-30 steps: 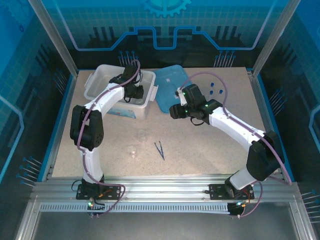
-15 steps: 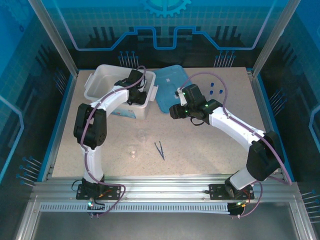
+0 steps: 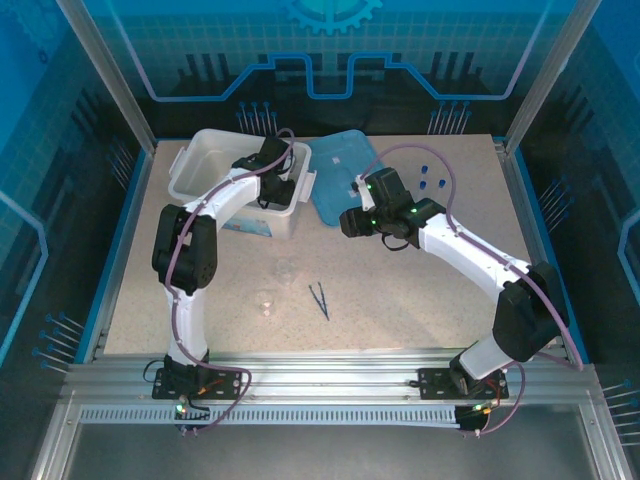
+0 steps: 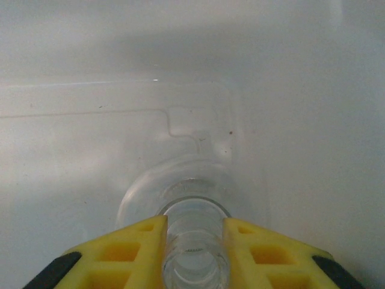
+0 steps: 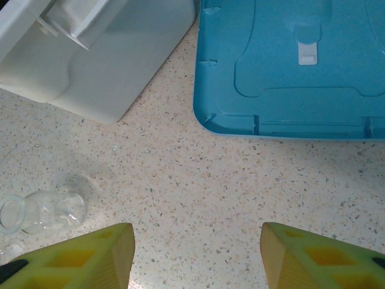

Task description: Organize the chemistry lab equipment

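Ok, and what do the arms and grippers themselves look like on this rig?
The left arm and right arm have white links with bulky black joints. A thin purple cable loops along each. Small green lights glow near the right wrist. The fingers are yellow wedges with moulded pockets and black backing.

Beige tabletop (image 5: pixel 240 198) with fine dark speckles; white bin (image 3: pixel 205 160); light-blue lid (image 5: pixel 289 66); dark-blue tweezers (image 3: pixel 319 300); clear, colourless flask (image 4: pixel 192 253); blue tube caps (image 3: pixel 430 182); yellow right claw fingers (image 5: pixel 78 256).
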Tool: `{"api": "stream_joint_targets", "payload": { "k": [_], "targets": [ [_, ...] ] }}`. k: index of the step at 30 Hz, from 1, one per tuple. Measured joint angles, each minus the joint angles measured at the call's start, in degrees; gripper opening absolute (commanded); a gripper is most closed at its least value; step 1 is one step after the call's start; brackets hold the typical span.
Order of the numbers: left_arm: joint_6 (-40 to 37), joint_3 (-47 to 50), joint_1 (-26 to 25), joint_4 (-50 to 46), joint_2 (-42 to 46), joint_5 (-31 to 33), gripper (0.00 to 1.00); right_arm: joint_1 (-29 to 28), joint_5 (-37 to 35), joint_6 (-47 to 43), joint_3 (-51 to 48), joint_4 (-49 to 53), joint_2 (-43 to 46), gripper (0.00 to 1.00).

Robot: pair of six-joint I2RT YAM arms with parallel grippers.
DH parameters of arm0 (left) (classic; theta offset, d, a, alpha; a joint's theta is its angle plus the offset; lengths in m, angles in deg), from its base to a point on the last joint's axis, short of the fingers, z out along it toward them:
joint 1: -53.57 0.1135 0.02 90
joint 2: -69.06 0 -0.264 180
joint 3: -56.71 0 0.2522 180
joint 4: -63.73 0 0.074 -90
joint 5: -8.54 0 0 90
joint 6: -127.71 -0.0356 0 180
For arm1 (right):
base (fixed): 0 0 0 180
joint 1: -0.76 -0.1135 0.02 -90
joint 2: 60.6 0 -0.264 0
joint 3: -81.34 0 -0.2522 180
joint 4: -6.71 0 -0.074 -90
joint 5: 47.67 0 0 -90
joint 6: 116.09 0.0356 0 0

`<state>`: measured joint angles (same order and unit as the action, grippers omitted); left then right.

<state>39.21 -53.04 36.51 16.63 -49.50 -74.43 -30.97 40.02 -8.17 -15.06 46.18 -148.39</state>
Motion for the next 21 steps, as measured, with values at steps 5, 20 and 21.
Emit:
{"api": "stream_joint_targets", "payload": {
  "k": [5, 20, 21],
  "targets": [
    [0.04, 0.00, -0.04, -0.98, -0.87, 0.28, 0.45, 0.02, 0.02, 0.00, 0.00, 0.00, 0.00, 0.59],
    [0.94, 0.00, -0.04, -2.21, -0.87, 1.05, 0.74, 0.04, 0.00, 0.02, 0.00, -0.02, 0.02, 0.59],
    [1.07, 0.00, -0.04, -2.32, -0.85, 1.09, 0.77, 0.04, 0.00, 0.00, 0.00, 0.00, 0.02, 0.59]
  ]
}}
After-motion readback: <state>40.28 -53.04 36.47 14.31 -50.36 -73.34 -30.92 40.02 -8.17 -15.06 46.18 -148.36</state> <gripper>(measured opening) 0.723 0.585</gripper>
